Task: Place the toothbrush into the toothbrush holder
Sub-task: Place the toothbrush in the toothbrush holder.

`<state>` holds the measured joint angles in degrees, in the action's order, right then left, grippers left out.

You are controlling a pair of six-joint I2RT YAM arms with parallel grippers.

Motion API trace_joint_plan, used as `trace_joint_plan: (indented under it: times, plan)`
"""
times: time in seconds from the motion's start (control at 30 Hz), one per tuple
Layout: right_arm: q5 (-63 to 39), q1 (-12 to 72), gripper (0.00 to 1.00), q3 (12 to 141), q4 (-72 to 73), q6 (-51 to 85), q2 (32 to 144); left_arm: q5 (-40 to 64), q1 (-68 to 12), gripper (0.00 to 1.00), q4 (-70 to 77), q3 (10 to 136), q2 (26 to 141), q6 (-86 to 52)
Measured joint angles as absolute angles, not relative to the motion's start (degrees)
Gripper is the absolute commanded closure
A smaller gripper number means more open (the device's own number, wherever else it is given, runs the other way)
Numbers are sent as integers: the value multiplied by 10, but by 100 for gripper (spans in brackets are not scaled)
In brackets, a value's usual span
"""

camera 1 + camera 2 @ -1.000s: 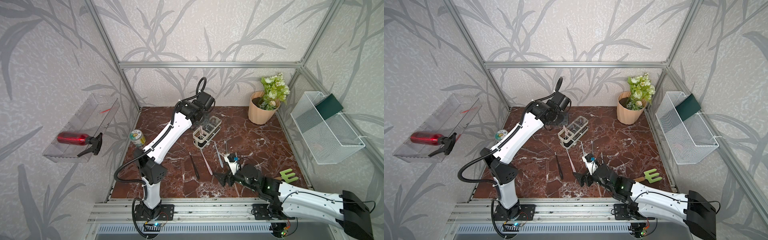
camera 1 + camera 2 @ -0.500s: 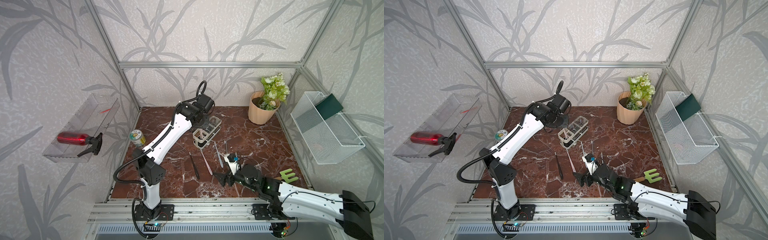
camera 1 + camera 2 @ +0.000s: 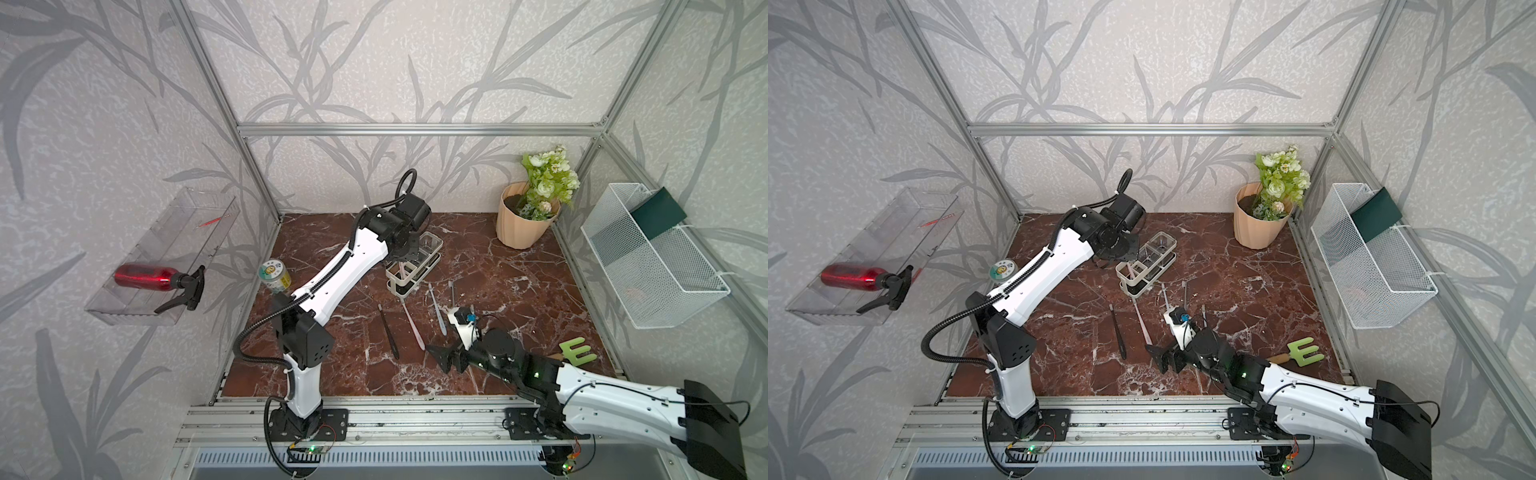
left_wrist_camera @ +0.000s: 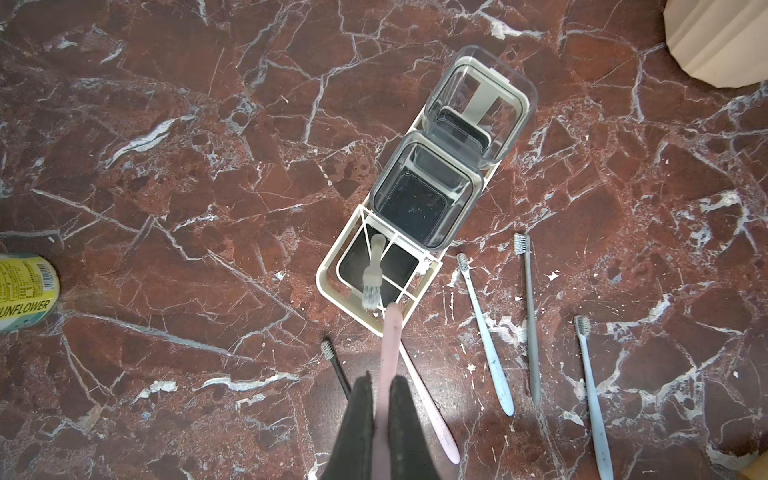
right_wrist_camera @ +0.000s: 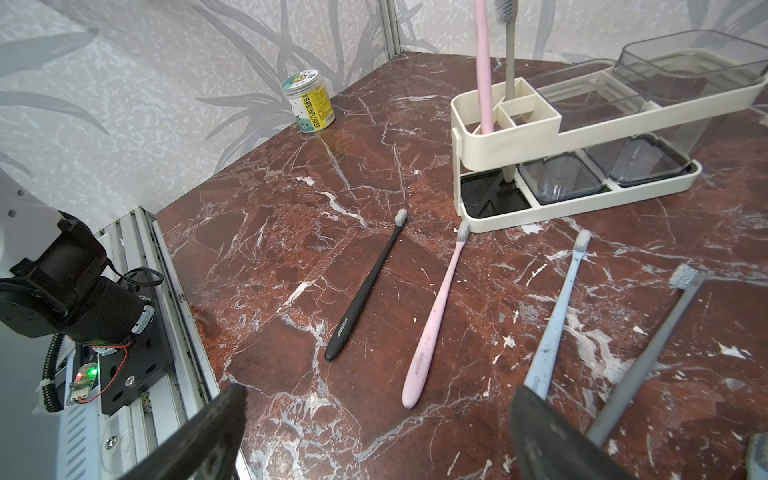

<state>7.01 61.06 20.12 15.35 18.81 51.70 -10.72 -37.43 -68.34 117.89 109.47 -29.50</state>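
Left hand [image 4: 382,376] grips the pink toothbrush [image 4: 392,332], upper end hidden in the grip, lower end inside the toothbrush holder [image 4: 326,270]; right hand [image 5: 378,395] gapes wide, partly cropped

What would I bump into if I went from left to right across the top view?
red spray bottle → jar → toothbrush holder → flower pot → white mesh basket

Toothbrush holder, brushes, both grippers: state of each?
toothbrush holder, upright on the table, clear compartments look empty
held pink toothbrush, upright, lower end inside a holder slot
grey toothbrush, standing in the neighbouring slot, bristles up
left gripper, jaws shut on the held pink toothbrush
right gripper, jaws open, empty
black toothbrush, lying flat on the table
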Motion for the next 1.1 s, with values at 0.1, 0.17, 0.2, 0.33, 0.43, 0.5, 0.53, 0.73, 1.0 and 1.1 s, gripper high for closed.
trace_joint_plan:
  times: [0.1, 0.17, 0.2, 0.33, 0.43, 0.5, 0.53, 0.73, 1.0, 1.1]
  plan:
    - [70, 611, 2, 201, 154, 188, 517, -113, -374, 100, -685, 1179, 1112, -295]
    - [70, 611, 2, 201, 154, 188, 517, -117, -374, 100, -688, 1179, 1124, -294]
    - [70, 611, 2, 201, 154, 188, 517, -119, -374, 100, -689, 1179, 1130, -293]
    - [70, 611, 2, 201, 154, 188, 517, -122, -374, 100, -691, 1179, 1151, -293]
    - [70, 611, 2, 201, 154, 188, 517, -124, -374, 100, -692, 1180, 1162, -293]
    - [70, 611, 2, 201, 154, 188, 517, -125, -374, 100, -692, 1180, 1164, -293]
    - [70, 611, 2, 201, 154, 188, 517, -126, -374, 100, -692, 1180, 1164, -293]
    - [70, 611, 2, 201, 154, 188, 517, -139, -374, 100, -669, 1161, 1163, -294]
    - [69, 611, 2, 201, 154, 188, 517, -147, -373, 100, -618, 1114, 1142, -298]
    - [69, 611, 2, 201, 154, 188, 518, -147, -373, 100, -597, 1088, 1127, -302]
